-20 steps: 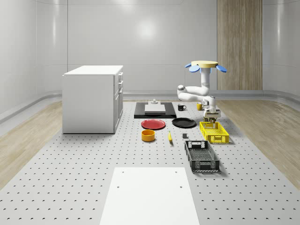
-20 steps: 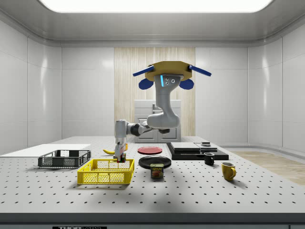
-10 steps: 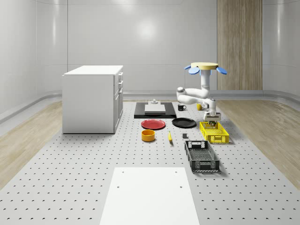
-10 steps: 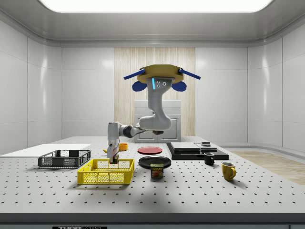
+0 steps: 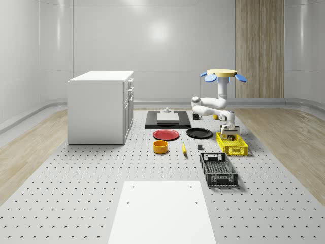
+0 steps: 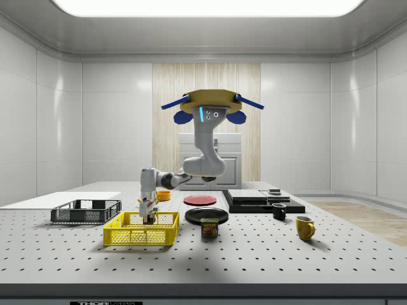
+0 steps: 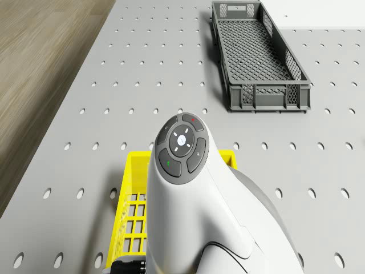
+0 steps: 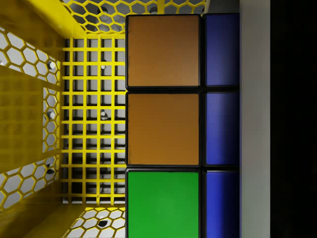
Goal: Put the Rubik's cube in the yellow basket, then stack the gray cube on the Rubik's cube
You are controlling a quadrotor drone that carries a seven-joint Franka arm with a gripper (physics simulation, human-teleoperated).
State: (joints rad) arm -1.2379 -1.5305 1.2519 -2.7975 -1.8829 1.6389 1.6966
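Your drone [image 6: 210, 107] hovered beside the one yellow basket [image 6: 141, 230]; jaws clamped on the one Rubik's cube [image 8: 163, 126] inside it. One gray crate [image 5: 218, 169] sat nearby.

Basket walls: the yellow basket [image 6: 141, 229] rises around the lowered gripper [image 6: 147, 216].
Side view's left: black crate [image 6: 86, 211] near.
Side view's right: can [image 6: 209, 227], black plate [image 6: 206, 215] near.
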